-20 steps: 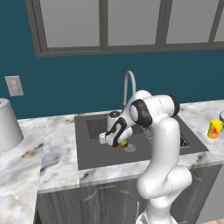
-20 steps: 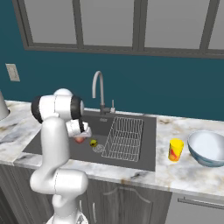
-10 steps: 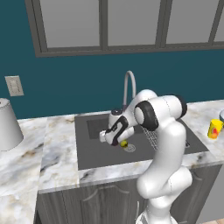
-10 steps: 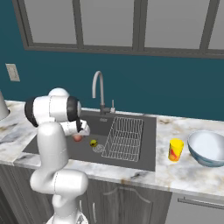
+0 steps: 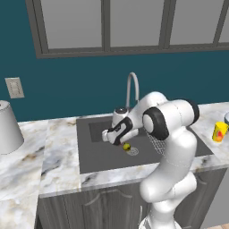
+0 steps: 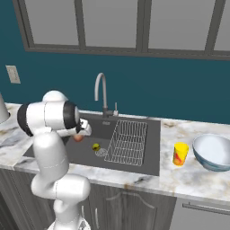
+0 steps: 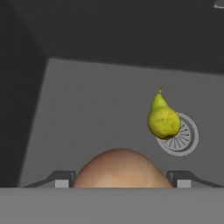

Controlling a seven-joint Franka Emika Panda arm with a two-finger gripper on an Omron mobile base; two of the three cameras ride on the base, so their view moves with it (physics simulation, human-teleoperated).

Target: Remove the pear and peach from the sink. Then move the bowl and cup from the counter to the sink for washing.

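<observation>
Hand view: my claw (image 7: 118,181) has barely moved over the last second and now brackets the peach (image 7: 119,169), jaws wide, not yet closed on it. So peach goes first; the pear (image 7: 163,119) lies ahead and right of the claw, touching the drain rim. Basin wall stands close on the claw's left; lifting straight up looks free to me before crossing to the worktop (image 5: 53,150).

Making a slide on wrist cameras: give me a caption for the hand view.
Peach sits between the open gripper fingers; pear lies beside the sink drain.
</observation>
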